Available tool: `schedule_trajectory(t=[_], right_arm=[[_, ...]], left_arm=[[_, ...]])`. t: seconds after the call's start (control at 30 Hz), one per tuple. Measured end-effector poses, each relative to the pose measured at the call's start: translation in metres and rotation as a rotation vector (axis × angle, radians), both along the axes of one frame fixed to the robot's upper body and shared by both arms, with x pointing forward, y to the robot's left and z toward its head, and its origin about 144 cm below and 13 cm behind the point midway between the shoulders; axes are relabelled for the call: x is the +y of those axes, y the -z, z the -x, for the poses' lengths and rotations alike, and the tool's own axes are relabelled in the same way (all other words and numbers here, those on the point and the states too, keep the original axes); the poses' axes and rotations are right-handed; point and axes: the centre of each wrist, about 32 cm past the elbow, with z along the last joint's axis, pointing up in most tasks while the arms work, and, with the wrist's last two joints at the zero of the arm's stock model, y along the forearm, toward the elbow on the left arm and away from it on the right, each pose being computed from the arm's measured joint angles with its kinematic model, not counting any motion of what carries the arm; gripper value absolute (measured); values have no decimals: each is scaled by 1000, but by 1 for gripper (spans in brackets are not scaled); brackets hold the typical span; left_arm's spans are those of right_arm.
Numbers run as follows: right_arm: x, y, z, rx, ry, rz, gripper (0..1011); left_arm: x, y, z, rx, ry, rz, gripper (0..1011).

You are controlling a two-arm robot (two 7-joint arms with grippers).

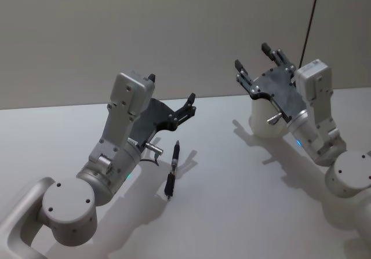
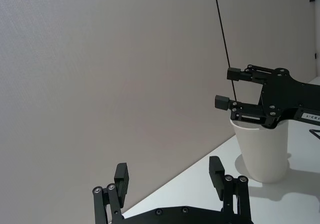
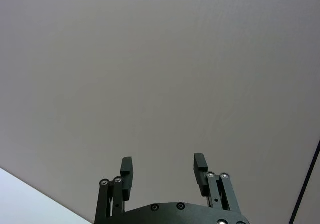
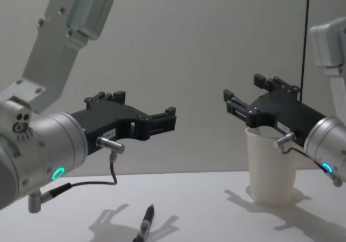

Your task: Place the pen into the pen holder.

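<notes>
Lying flat on the tabletop left of middle, the pen runs near-to-far, leaning slightly rightward; nothing grips it, so pickup and drop remain. The left gripper hovers spread beside it. The right gripper, spread too, hangs by the empty-looking pen holder toward the far right.

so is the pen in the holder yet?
Not in. The pen lies flat on the table near the open left claw, apart from the upright cup; the open right claw hangs by its rim.
</notes>
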Motion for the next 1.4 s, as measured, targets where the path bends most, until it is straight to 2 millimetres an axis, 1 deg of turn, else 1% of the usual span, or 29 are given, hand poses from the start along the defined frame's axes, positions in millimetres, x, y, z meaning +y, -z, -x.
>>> schedule_trajectory(t=[0.03,0.07,0.17,0.23,0.27,0.3,0.37,0.6,0.8,1.0,1.23,1.4], right_arm=[[0,0,0,0,0,0,733],[0,0,0,0,0,0,791],[0,0,0,0,0,0,848],[0,0,0,0,0,1,918],[0,0,0,0,0,1,918],[0,0,0,0,0,1,961],[0,0,0,0,-1,1,1001],[1,-5,2,-1,-7,-20,1001],[0,-13,10,-1,-12,-51,1001],[-2,-20,22,4,-15,-76,1001],[-3,-19,23,10,-11,-78,1001],[-7,-19,31,34,6,-89,1001]], left_arm=[[0,0,0,0,0,0,1001],[0,0,0,0,0,0,1001],[0,0,0,0,0,0,1001],[0,0,0,0,0,0,1001],[0,0,0,0,0,0,1001],[0,0,0,0,0,0,1001],[0,0,0,0,0,0,1001],[0,0,0,0,0,0,1001],[0,0,0,0,0,0,1001],[0,0,0,0,0,0,1001],[0,0,0,0,0,0,1001],[0,0,0,0,0,0,1001]])
